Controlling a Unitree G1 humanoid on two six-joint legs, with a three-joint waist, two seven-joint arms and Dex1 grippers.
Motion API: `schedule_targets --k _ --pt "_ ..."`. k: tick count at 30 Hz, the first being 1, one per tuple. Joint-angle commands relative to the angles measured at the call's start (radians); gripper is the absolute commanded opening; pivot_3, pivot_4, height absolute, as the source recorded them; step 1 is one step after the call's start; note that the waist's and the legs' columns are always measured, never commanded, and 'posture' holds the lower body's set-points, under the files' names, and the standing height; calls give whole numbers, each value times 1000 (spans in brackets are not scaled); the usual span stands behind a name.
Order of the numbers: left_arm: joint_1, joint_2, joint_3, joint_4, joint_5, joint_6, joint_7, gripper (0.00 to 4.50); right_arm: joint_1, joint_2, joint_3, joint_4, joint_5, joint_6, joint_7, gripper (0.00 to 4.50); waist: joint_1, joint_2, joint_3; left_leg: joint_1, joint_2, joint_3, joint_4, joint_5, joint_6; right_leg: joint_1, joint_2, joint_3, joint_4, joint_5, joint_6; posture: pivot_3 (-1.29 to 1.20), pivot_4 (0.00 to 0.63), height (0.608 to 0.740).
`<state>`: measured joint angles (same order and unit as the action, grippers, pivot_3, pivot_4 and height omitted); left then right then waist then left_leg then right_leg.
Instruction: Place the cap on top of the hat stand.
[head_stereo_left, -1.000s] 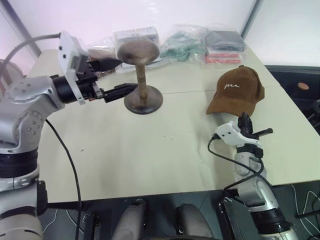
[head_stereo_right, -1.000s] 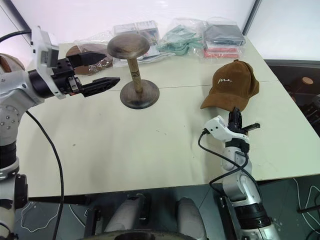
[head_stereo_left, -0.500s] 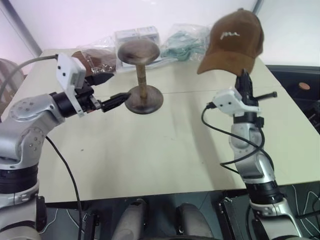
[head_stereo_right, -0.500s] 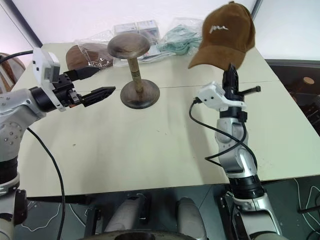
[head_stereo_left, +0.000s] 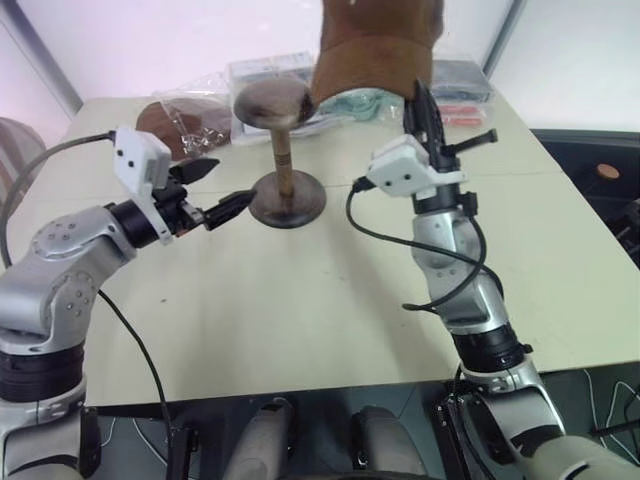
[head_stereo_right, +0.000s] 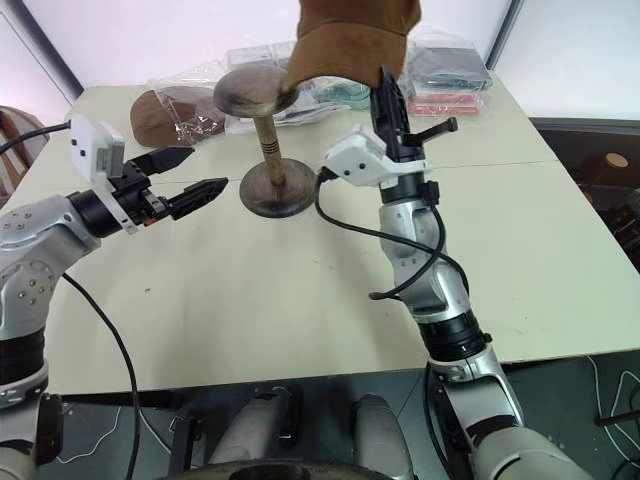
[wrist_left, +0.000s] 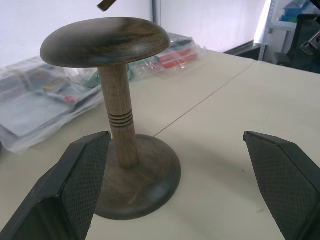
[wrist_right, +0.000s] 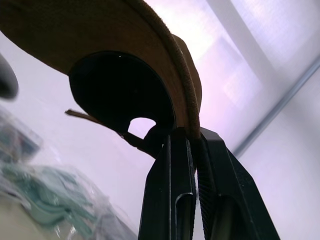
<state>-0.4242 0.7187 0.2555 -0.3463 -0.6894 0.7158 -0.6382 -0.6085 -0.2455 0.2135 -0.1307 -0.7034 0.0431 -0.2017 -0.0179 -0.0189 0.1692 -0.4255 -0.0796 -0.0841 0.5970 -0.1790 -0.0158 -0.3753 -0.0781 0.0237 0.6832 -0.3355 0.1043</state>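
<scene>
Left gripper (head_stereo_left: 222, 193) with black textured fingers spread wide just left of the hat stand (head_stereo_left: 280, 150), dark turned wood with domed top, brown suede-like cap (head_stereo_left: 375, 45) raised above its right side, brim clamped in right gripper (head_stereo_left: 420, 100), no readable writing

A staged test or laboratory room is shown rather than a home. A plain pale table (head_stereo_left: 330, 300) is set before bare white panel walls (head_stereo_left: 150, 40) joined by grey metal framing (head_stereo_left: 40, 50). Sealed clear plastic bags of goods (head_stereo_right: 440, 75) are laid along the table's far edge, and loose cables (head_stereo_left: 615, 410) are seen on the floor beside it.
</scene>
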Motion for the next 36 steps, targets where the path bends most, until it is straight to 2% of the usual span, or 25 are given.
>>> schedule_targets --k 1,12,20,27,36 --pt "5 19 46 -43 -19 -1 3 4500 -49 31 34 -7 -15 -54 -24 178 0 0 0 0 0 0 0 0 0 0 0 0 0 0 0 0 150 740" --pt "31 60 89 -85 -45 27 13 4500 -59 84 111 56 -28 -170 -46 178 0 0 0 0 0 0 -1 1 -1 -1 0 0 0 0 0 0 150 740" --pt "117 117 201 -193 -118 103 39 4500 16 104 162 96 -42 -226 -64 178 -3 0 0 0 0 0 -2 1 -1 -2 0 1 0 0 0 0 150 740" --pt "180 161 305 -278 -212 174 86 4500 65 101 183 182 -65 -273 -122 178 0 0 0 0 0 0 -2 1 -1 -2 0 1 0 0 0 0 150 740" --pt "205 197 353 -316 -292 211 137 4500 132 68 209 317 -130 -341 -266 178 0 0 0 0 0 0 -2 1 -2 -1 1 1 0 0 -1 0 150 740"
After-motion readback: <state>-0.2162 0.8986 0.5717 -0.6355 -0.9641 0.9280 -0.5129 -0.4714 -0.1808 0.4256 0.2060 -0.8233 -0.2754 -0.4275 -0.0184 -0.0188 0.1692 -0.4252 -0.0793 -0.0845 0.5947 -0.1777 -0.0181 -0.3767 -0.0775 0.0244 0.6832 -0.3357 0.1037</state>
